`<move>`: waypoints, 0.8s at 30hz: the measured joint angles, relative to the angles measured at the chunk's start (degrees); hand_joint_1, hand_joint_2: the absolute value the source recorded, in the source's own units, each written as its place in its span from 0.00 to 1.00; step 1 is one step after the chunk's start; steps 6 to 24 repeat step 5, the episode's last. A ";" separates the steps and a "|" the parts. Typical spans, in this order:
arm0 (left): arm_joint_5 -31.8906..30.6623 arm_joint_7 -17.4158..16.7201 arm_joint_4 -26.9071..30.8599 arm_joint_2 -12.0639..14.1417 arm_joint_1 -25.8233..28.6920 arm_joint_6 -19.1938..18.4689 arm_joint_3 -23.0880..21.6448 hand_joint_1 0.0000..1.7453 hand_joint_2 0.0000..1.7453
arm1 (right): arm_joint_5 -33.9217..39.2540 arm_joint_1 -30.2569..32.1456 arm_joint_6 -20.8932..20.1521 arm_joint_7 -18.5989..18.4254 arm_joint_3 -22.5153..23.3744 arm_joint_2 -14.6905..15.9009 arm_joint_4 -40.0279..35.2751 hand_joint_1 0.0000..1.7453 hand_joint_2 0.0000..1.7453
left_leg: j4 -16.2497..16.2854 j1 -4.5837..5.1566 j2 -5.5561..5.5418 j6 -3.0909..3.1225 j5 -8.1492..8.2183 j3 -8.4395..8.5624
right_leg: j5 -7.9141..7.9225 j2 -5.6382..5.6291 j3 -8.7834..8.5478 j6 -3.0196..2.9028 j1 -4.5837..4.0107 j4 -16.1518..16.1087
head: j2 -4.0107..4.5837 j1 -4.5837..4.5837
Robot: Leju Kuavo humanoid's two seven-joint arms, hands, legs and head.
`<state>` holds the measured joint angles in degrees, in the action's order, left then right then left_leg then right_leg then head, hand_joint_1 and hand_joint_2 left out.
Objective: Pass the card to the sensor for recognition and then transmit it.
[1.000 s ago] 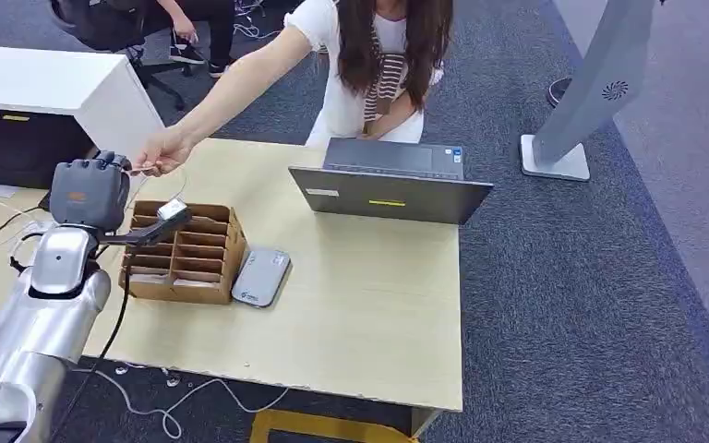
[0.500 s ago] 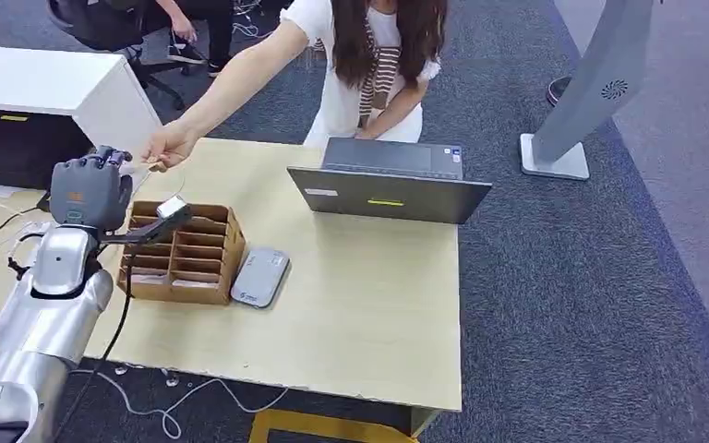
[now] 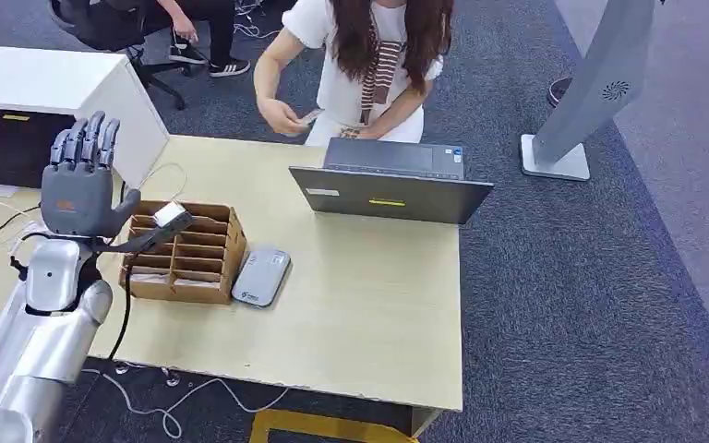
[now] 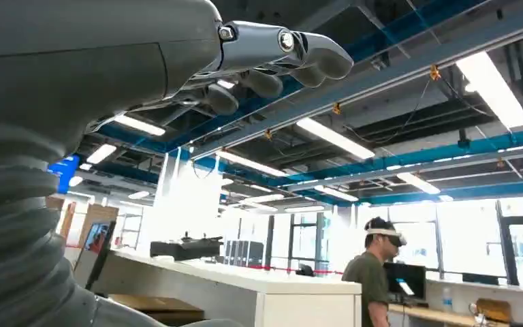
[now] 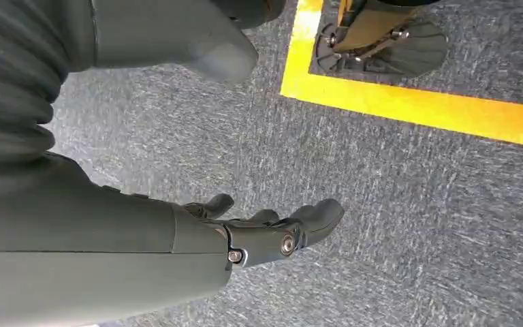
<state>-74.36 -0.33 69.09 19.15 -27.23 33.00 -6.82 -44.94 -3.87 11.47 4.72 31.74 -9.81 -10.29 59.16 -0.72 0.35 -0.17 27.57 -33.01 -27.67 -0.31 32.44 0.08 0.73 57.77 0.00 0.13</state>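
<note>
My left hand (image 3: 78, 180) is raised over the table's left end, beside the cardboard box, with its fingers (image 3: 83, 143) straight up, apart and holding nothing. In the left wrist view the same hand (image 4: 259, 58) shows bare against the ceiling. A person behind the table holds the small pale card (image 3: 310, 117) in one hand, close to their body and above the laptop. The grey card sensor (image 3: 260, 276) lies flat on the table, right of the box. In the right wrist view my right hand (image 5: 259, 231) hangs over the carpet, its fingers loose and empty.
A brown cardboard box (image 3: 185, 251) with several compartments stands just right of my left hand. An open grey laptop (image 3: 388, 189) sits at the table's far edge. A white cabinet (image 3: 65, 88) stands at the far left, and cables trail over the wooden table (image 3: 360, 314).
The person has taken the card from my left hand and drawn their arm back to their body. My left hand's fingers have uncurled and now point straight up.
</note>
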 joint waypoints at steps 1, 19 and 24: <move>0.81 0.39 1.09 0.02 0.61 -0.04 0.02 0.00 1.00 | 0.09 0.01 0.09 0.04 0.04 0.00 0.00 0.00 1.00 | 0.00 0.00 0.00 0.00 0.00 0.00 | 0.00 0.00 0.00 0.00 0.00 0.00 | 0.00 0.00; 12.78 5.08 10.55 0.13 8.40 1.88 1.39 0.00 1.00 | 1.99 0.30 0.72 0.87 1.22 0.00 0.00 0.00 1.00 | -0.05 0.01 0.21 0.01 0.07 -0.01 | -0.01 -0.18 -0.03 0.00 0.01 0.02 | 0.00 0.00; 12.78 5.08 10.55 0.13 8.40 1.88 1.39 0.00 1.00 | 1.99 0.30 0.72 0.87 1.22 0.00 0.00 0.00 1.00 | -0.05 0.01 0.21 0.01 0.07 -0.01 | -0.01 -0.18 -0.03 0.00 0.01 0.02 | 0.00 0.00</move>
